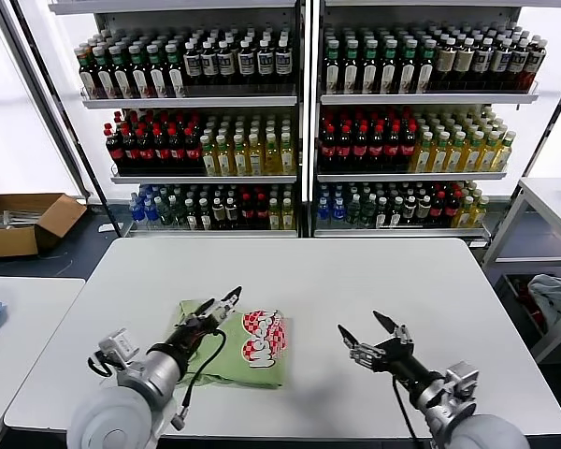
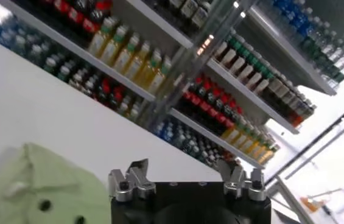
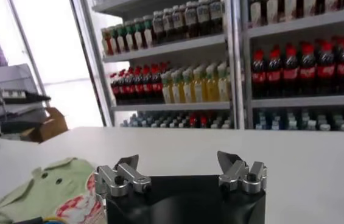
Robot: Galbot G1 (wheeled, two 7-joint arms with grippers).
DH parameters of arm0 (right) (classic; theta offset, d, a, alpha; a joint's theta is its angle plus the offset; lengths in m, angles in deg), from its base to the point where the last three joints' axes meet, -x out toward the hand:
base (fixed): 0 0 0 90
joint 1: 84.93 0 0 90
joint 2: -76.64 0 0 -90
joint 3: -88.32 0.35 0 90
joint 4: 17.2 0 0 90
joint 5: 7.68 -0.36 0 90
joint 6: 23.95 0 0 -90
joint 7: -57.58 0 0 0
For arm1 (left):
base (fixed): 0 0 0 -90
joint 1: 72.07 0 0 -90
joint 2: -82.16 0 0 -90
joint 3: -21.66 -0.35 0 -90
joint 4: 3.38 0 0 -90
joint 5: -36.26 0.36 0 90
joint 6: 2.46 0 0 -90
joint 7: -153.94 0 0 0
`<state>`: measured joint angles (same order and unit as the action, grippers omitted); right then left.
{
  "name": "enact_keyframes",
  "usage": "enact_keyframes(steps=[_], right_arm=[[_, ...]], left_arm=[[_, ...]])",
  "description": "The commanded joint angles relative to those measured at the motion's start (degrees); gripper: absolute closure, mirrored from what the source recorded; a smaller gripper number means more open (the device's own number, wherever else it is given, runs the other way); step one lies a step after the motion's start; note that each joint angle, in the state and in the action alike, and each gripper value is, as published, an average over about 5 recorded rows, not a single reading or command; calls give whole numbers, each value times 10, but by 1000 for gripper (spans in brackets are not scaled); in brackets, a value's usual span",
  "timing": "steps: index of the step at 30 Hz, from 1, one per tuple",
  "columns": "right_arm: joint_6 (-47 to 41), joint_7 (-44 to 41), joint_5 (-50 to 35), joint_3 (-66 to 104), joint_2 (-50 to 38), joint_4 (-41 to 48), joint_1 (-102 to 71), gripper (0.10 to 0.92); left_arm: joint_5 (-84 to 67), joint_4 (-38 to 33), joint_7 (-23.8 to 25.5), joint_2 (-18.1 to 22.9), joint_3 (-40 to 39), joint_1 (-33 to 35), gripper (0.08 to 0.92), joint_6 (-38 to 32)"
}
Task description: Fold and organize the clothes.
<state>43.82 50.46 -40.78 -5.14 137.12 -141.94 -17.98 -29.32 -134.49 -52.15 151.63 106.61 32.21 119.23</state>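
Here the light green shirt (image 1: 238, 348) lies on the white table (image 1: 355, 281), on the near left part of it, folded into a compact, roughly square packet. The fabric looks soft, with some gentle wrinkles. On top of the packet, toward its right side, I see the round red-and-white checkered logo patch (image 1: 264, 338). From my right wrist view the collar and two small dark buttons (image 3: 50, 178) are visible on the shirt (image 3: 44, 192), and the patch shows at the edge nearer to me. My left wrist view also shows a corner of the green fabric (image 2: 35, 189) with dark buttons on it.

My left pincer (image 1: 217, 307) is over the left part of the shirt, its fingers spread apart and grasping nothing; if the tips touch the cloth, I cannot tell. In its own wrist view the two fingers (image 2: 129, 181) stand clearly apart.

My right pincer (image 1: 365, 329) is to the right of the shirt, above bare table and apart from the cloth. Its fingers (image 3: 122, 175) are also spread and empty.

Far behind the table stand shelves with bottles (image 1: 309, 122). A cardboard box (image 1: 23, 223) sits on the floor at the far left.
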Motion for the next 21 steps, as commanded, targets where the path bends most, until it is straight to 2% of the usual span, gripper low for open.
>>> enact_keyframes(steps=[1, 6, 15, 18, 21], right_arm=[[-52, 43, 51, -194, 23, 76, 102, 203], [-70, 51, 26, -237, 45, 122, 139, 203], [-95, 63, 3, -287, 78, 181, 196, 203], [-100, 69, -9, -296, 79, 190, 213, 229], [-104, 68, -21, -299, 73, 187, 225, 302]], left_arm=[[159, -7, 88, -20, 126, 60, 251, 1], [184, -12, 92, 4, 128, 76, 182, -1], [194, -13, 87, 29, 127, 80, 177, -2], [186, -14, 81, 32, 133, 80, 177, -1], [174, -13, 75, 34, 139, 78, 177, 0]])
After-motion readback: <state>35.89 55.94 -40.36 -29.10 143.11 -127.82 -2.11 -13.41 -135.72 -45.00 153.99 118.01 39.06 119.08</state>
